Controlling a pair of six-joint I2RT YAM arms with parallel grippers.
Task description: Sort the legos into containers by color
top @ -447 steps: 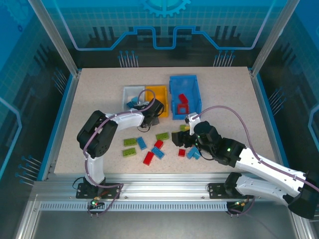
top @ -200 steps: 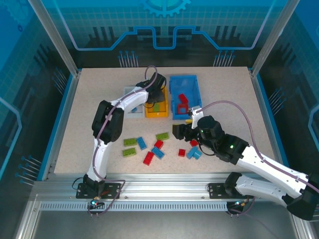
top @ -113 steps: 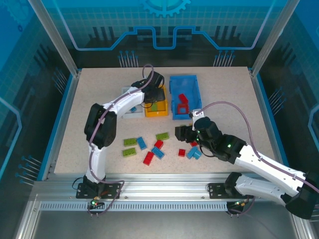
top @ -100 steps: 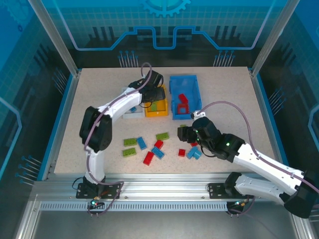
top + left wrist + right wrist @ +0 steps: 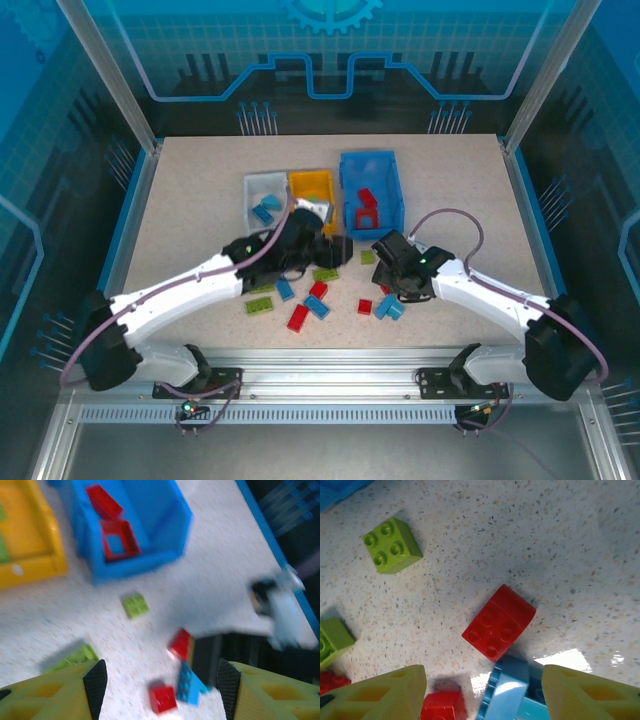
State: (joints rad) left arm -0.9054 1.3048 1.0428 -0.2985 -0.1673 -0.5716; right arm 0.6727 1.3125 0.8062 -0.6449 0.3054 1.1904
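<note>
both claws are spread and empty above the same patch of loose legos (image 5: 318,307) near the middle of the surface (image 5: 200,190). the right claw (image 5: 482,680) hangs over a red brick (image 5: 499,622) that lies askew to its fingers and touches a light blue brick (image 5: 507,692) at its near end. closing here could trap both colours at once, or pinch only a corner so the red one twists out and skids. the left claw (image 5: 161,677), its view blurred, faces that same cluster, and from above the two claws are near each other, so a reach for neighbouring pieces could knock them together. the blue bin (image 5: 347,200) holding red pieces stands beside the yellow bin (image 5: 312,185) and white bin (image 5: 250,195), so a loose carry could land in the wrong one.
</note>
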